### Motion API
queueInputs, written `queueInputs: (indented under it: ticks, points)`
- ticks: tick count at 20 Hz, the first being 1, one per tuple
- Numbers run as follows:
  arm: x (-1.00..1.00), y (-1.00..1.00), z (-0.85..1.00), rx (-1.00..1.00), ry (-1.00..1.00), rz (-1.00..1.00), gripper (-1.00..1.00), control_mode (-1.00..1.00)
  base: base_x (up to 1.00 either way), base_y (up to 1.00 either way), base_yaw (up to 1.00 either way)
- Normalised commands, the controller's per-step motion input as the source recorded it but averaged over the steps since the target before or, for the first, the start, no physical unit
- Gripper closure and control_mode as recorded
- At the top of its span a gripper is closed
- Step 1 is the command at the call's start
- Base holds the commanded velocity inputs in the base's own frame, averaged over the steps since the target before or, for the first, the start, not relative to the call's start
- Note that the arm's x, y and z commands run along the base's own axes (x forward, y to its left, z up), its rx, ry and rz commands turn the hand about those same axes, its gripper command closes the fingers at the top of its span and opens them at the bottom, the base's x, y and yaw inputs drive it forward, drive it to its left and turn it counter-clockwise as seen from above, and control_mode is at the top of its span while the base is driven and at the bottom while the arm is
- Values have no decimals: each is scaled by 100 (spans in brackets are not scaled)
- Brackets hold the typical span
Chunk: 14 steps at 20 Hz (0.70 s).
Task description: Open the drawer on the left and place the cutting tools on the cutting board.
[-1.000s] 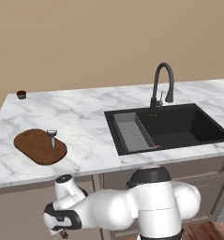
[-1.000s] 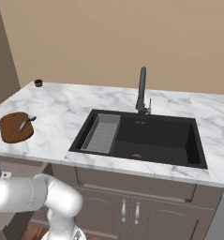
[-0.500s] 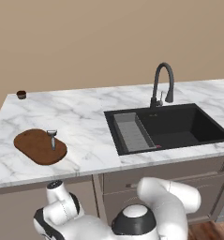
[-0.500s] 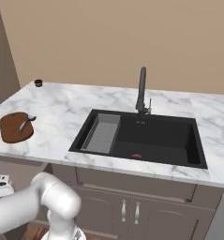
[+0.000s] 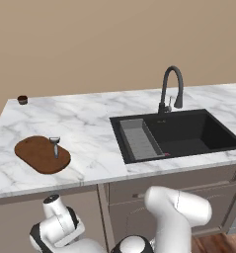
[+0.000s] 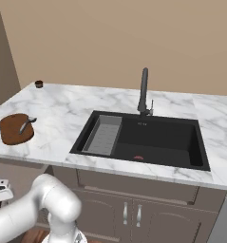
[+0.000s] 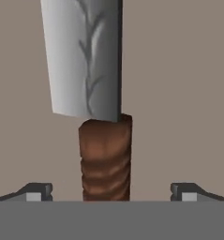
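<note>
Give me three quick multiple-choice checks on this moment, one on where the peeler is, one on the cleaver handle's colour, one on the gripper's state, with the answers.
1. Where does the peeler lie?
A. in the sink
B. on the cutting board
C. beside the small cup

2. What colour is the handle of the cleaver?
A. reddish-brown
B. black
C. white

3. How does the gripper stand?
A. shut on the cleaver's blade
B. shut on the peeler
C. open, one fingertip to each side of the cleaver's handle

Answers:
1 B: both base views show the peeler on the dark board at the counter's left end.
2 A: the hand view shows a ribbed reddish-brown handle below the silver blade.
3 C: in the hand view the two fingertips stand wide apart, clear of the handle between them.
</note>
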Motion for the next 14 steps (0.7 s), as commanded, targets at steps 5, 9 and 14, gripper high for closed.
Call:
queueInputs:
  ticks: [5, 9, 14]
  points:
    - [5, 0, -16, 0, 0, 1, -100, -100, 0, 0, 0]
    - [0, 0, -16, 0, 0, 1, -100, -100, 0, 0, 0]
    - [0, 3, -15, 0, 0, 1, 100, -100, 0, 0, 0]
